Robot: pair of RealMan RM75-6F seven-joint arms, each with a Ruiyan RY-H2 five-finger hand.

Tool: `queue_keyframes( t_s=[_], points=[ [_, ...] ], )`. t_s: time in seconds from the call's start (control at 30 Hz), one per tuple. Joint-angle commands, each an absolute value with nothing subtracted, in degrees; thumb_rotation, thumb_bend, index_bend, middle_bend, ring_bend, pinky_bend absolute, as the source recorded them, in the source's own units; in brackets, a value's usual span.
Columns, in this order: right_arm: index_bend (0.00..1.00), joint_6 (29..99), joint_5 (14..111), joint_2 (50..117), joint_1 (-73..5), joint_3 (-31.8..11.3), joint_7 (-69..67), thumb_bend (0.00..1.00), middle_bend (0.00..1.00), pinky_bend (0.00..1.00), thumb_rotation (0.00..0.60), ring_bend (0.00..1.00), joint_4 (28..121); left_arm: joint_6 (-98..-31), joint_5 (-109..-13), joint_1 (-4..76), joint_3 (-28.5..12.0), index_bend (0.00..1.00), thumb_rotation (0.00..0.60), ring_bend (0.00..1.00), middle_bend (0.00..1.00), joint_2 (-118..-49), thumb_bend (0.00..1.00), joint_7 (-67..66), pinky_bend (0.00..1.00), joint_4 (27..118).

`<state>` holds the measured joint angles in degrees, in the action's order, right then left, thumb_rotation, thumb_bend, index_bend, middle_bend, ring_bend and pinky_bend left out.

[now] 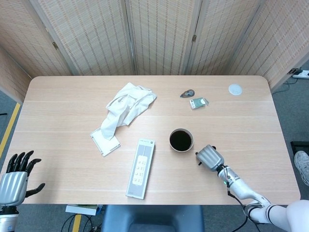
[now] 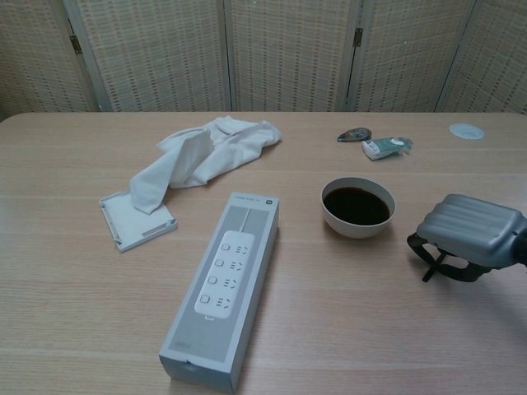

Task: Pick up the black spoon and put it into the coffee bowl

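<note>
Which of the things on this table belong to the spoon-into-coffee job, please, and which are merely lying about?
Part of the job:
coffee bowl
right hand, curled over a thin black piece, probably the black spoon

Lying about:
power strip box
white cloth
white tray
tape dispenser
green packet
white disc
left hand, off the table

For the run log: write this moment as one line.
right hand: fingers curled over black spoon on table, right of coffee bowl | left hand: open, idle | spoon not in bowl
</note>
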<state>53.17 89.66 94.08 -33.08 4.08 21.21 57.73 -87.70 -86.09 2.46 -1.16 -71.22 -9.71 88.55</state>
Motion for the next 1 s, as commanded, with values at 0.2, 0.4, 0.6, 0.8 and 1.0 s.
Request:
queue_keyframes(
  t_s=[0.2,0.4,0.6,0.8,1.0],
  points=[
    [0.52,52.9,90.0,94.8,-33.3,4.2,20.8,0.27,0.98,1.0,0.6,1.0,56.7,-87.8,-85.9,2.2,-1.1,0.29,0.6,0.08,0.11,-71.2,0.14,-9.6,0.07,88.4],
    [0.52,52.7,90.0,95.3,-33.5,4.1,20.3,0.28,0.98,1.0,0.6,1.0,56.2,-87.8,-85.8,2.2,-1.2,0.29,0.6,0.08,0.11,-71.2,0.14,-9.5,0.07,88.2],
    [0.59,53.9,90.8,94.7,-33.6,4.3,18.3,0.33,0.98,1.0,0.6,1.0,56.3,-87.8,-85.9,2.1,-1.2,0.29,0.6,0.08,0.11,-71.2,0.14,-9.5,0.07,88.2],
    [0.61,57.7,92.0,92.2,-32.8,4.1,13.8,0.35,0.98,1.0,0.6,1.0,58.0,-88.0,-86.2,2.2,-1.3,0.29,0.6,0.08,0.11,-71.0,0.14,-10.2,0.07,89.0],
    [0.64,63.1,93.0,86.9,-31.9,3.3,5.7,0.36,0.98,1.0,0.6,1.0,64.2,-88.0,-86.5,2.3,-1.2,0.29,0.6,0.08,0.11,-70.7,0.14,-10.9,0.07,89.8]
  ],
)
